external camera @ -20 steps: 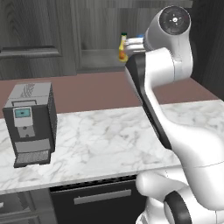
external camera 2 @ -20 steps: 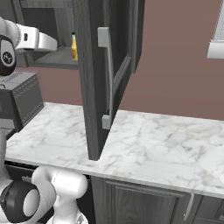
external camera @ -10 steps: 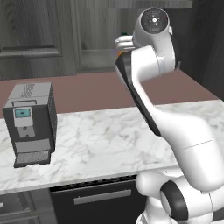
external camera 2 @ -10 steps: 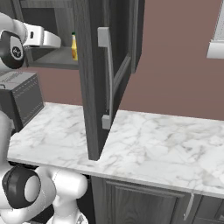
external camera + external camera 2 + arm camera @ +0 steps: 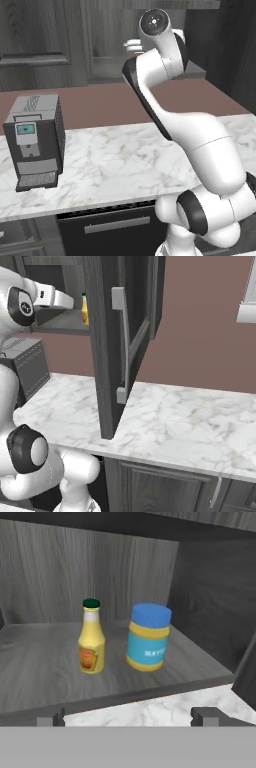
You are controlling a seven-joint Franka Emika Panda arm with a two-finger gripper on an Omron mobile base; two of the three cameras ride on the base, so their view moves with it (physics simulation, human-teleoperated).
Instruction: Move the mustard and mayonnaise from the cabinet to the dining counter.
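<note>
On the far left a coffee machine [image 5: 34, 141] sits on the marble worktop [image 5: 120, 155]. Up in the open cabinet [image 5: 100, 577], the mustard [image 5: 92, 637] stands upright on the grey shelf, with the mayonnaise [image 5: 147, 637] just beside it to the right, not touching. The gripper [image 5: 131, 716] faces them from outside the shelf edge, its fingers spread wide, holding nothing.

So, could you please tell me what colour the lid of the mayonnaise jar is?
Blue; the mayonnaise jar and its lid show best in the hand view.
</note>
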